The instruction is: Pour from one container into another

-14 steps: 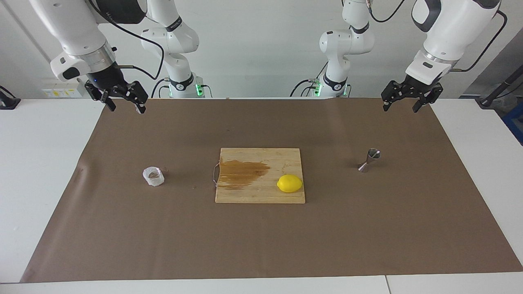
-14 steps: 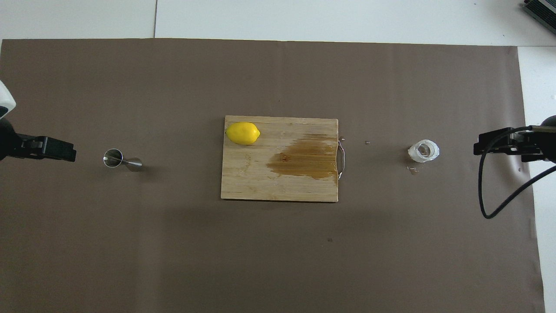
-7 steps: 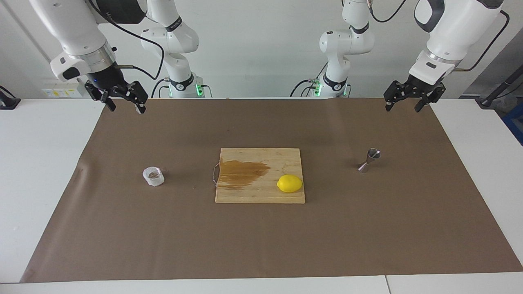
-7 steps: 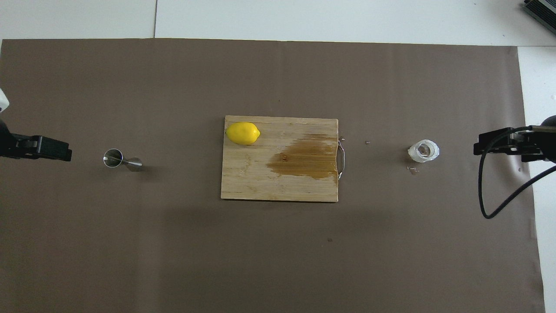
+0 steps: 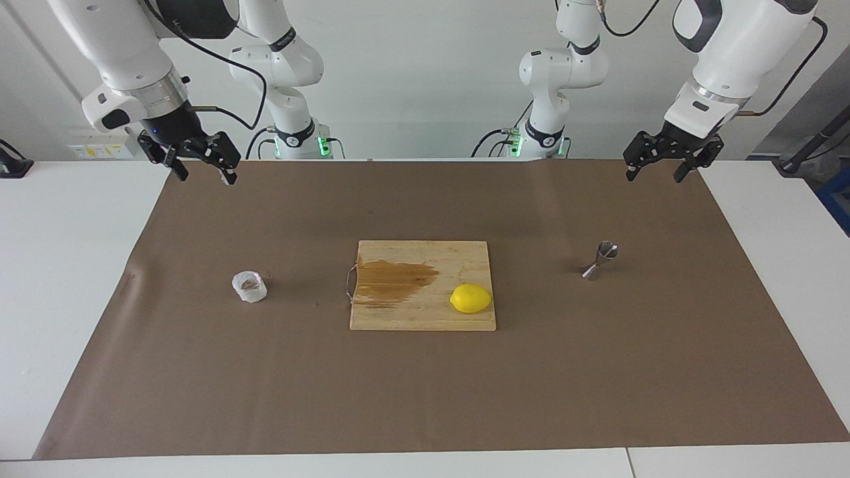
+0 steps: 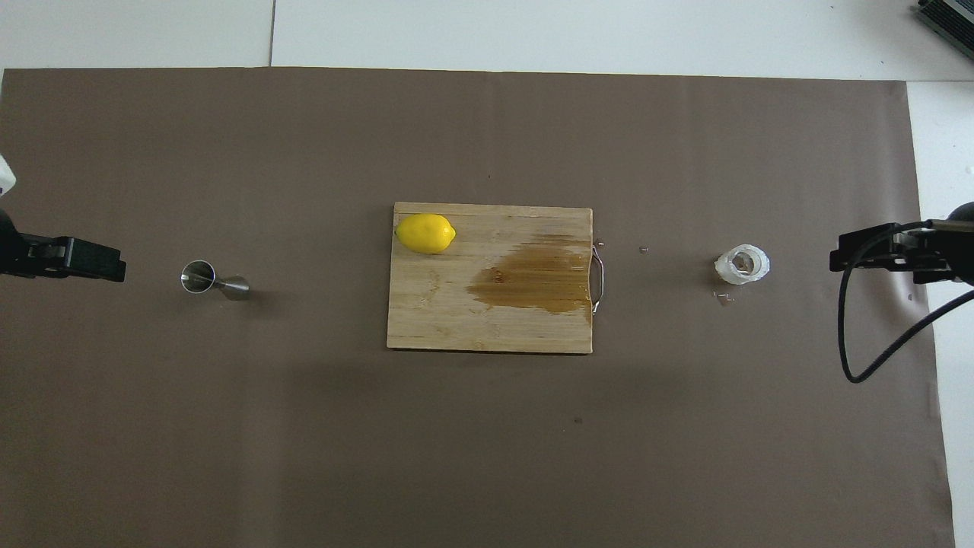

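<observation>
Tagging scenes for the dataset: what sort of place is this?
Most likely a robotics lab bench staged as a kitchen or bar prep spot: two white arms hang over a brown paper sheet, with a stained cutting board, a lemon and a steel jigger.

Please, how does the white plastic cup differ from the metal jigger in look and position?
The plastic cup is translucent white and crinkled, while the jigger is shiny steel with a narrow waist. The plastic cup is squat and wide; the jigger is slim and hourglass-shaped. The plastic cup stands toward the right arm's end of the table, the jigger toward the left arm's end. Both stand upright on the brown paper, beside the cutting board, and neither is held.
</observation>
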Available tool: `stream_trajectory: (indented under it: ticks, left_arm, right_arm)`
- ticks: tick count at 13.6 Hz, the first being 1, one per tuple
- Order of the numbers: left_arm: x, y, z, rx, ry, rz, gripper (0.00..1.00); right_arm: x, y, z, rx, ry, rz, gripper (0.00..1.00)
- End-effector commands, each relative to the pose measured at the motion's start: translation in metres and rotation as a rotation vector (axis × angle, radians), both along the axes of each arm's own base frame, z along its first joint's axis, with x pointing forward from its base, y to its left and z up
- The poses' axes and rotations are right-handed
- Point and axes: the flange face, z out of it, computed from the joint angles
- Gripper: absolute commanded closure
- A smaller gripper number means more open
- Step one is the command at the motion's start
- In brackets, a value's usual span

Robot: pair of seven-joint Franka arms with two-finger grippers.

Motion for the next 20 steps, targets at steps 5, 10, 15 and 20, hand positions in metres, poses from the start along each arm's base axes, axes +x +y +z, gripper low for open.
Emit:
stream_trajectory:
  ticks: [5,10,15,20]
  left_arm:
    - [0.0,0.003,-0.008,-0.008,0.001,0.019,0.0]
    - [0.013,0.033,-0.045,-0.125,0.1,0.169,0.0]
    - [0.027,0.032,-0.111,-0.237,0.343,0.431,0.0]
    - [0.024,0.061,-0.148,-0.3,0.516,0.584,0.0]
  right_arm:
    - [-0.007,-0.001,0.002,0.021,-0.006,0.007,0.0]
    - [-0.007,-0.001,0.001,0.021,-0.004,0.007,0.0]
    - [-0.007,-0.001,0.002,0.021,-0.006,0.007,0.0]
    - [-0.007,-0.001,0.002,0.021,-0.006,0.007,0.0]
